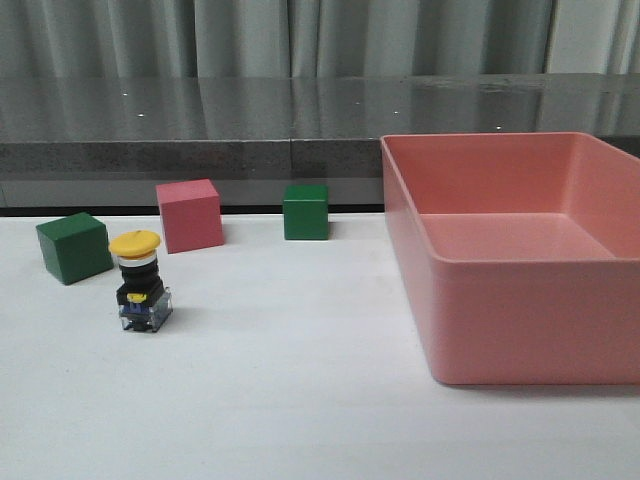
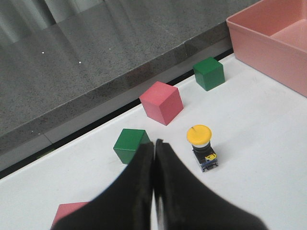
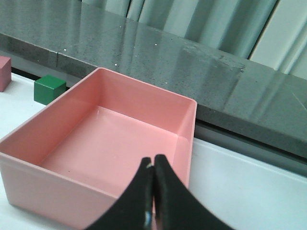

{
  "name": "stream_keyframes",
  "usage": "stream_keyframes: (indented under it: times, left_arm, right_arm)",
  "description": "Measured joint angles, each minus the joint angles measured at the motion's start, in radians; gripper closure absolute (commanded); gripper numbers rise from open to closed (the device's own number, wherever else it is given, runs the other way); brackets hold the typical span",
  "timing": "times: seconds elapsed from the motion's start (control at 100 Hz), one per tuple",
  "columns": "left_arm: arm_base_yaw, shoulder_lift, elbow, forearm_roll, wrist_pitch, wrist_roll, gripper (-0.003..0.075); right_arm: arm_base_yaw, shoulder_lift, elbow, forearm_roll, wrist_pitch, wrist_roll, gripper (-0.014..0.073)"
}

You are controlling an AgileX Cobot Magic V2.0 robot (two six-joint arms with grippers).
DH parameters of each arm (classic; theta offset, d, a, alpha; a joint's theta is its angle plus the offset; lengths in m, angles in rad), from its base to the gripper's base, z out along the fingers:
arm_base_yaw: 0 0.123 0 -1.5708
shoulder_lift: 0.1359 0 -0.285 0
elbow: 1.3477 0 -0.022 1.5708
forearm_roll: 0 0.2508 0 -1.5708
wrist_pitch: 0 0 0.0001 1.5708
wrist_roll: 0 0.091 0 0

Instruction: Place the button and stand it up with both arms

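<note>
The button (image 1: 140, 282) stands upright on the white table at the left, yellow cap up, black body on a clear bluish base. It also shows in the left wrist view (image 2: 202, 147). My left gripper (image 2: 155, 143) is shut and empty, above the table, apart from the button and near a green cube (image 2: 130, 144). My right gripper (image 3: 153, 164) is shut and empty, over the near wall of the pink bin (image 3: 177, 108). Neither arm shows in the front view.
A green cube (image 1: 73, 247), a pink cube (image 1: 189, 215) and a second green cube (image 1: 305, 211) stand behind the button. The large pink bin (image 1: 420, 290) fills the table's right side. Another pink cube (image 2: 67, 213) lies near my left gripper. A grey ledge runs behind.
</note>
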Motion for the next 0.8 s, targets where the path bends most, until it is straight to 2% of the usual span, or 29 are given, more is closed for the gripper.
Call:
stream_keyframes:
  times: [0.27,0.8]
  left_arm:
    - [0.0,-0.205,0.08,-0.061,0.0,-0.002,0.074]
    - [0.0,-0.217,0.085,-0.085,0.0,-0.004,0.074]
  right_arm:
    - [0.0,0.0,0.0,0.0,0.0,0.0,0.0655]
    - [0.0,0.0,0.0,0.0,0.0,0.0,0.0655]
